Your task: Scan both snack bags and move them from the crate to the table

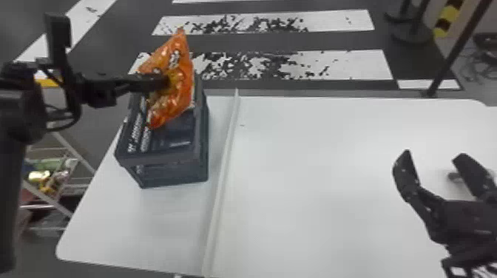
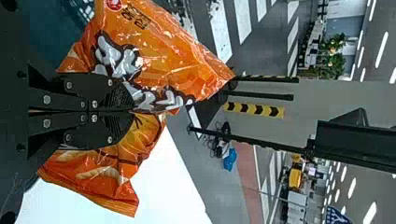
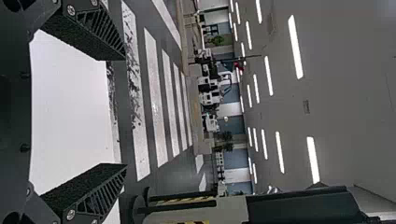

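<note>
Closest to the head camera, the black jointed left arm (image 1: pixel 18 111) comes in along the left edge. Its tool, the left tool (image 1: pixel 164 82), has two flat black fingers closed together on the middle of a shiny orange film snack bag (image 1: pixel 172 74), whose printed face folds around the grip. The bag is tilted, one corner up, above the opening of a dark blue-grey plastic crate (image 1: pixel 162 159); whether its low end touches the rim I cannot tell. The crate stands on the left part of the white counter (image 1: pixel 332 166), beside a raised seam (image 1: pixel 222 173). To the right, the right tool (image 1: pixel 433 154) is spread wide over the counter with nothing between its fingers.

The slick film could slide out, since the pinch takes only a fold of it; a quick swing would do it. The low end could snag on the rim and drag the crate. The creases at the grip may bend the code and spoil a scan. If the right tool comes to help, the two could knock. How anything else lies down in the crate cannot be judged from here.
</note>
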Available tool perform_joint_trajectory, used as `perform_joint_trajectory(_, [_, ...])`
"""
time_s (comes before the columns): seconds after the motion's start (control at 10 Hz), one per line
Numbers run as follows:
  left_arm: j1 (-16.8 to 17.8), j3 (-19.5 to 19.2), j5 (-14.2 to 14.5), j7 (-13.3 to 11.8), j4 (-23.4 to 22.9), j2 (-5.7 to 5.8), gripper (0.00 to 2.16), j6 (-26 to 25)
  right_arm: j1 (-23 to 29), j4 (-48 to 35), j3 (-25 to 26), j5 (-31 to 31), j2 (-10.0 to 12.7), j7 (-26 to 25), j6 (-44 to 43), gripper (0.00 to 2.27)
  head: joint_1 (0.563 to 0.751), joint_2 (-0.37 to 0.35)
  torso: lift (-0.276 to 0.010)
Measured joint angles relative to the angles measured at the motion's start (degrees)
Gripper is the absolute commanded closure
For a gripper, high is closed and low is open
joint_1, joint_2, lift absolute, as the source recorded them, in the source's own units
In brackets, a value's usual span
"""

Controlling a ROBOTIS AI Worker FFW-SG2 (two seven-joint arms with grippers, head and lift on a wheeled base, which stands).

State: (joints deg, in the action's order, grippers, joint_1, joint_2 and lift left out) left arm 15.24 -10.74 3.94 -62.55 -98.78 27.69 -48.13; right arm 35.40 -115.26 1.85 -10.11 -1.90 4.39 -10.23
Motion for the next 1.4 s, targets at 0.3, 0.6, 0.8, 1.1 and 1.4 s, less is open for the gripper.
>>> perform_joint_trajectory(0.3, [-2.87,3.64,0.28,2.37,-9.32,-4.79,2.13,-4.99,0.24,-0.18,0.18,-0.03,0.05,0.00,0.00,0.12,0.695,0.007,-0.088])
perform_joint_trajectory(0.6, [-3.99,11.93,-2.22,4.99,-10.69,-11.21,2.13,-5.10,0.45,-0.28,0.60,-0.16,0.03,0.00,0.00,0.12,0.695,-0.102,-0.088])
perform_joint_trajectory(0.8, [-4.00,18.85,-4.42,8.70,-9.17,-14.90,2.13,-4.45,0.67,-0.67,1.06,-0.35,-0.03,0.00,0.16,0.12,0.695,-0.191,-0.088])
perform_joint_trajectory(1.1, [-3.77,29.43,-7.67,13.18,-0.88,-19.03,2.14,2.14,1.06,-1.28,1.73,-0.88,-0.05,0.00,0.32,0.12,0.695,-0.301,-0.088])
perform_joint_trajectory(1.4, [-3.97,35.42,-7.89,21.04,7.64,-21.56,0.22,12.70,1.41,-1.61,2.04,-1.17,-0.18,0.00,0.36,0.12,0.695,-0.350,-0.088])
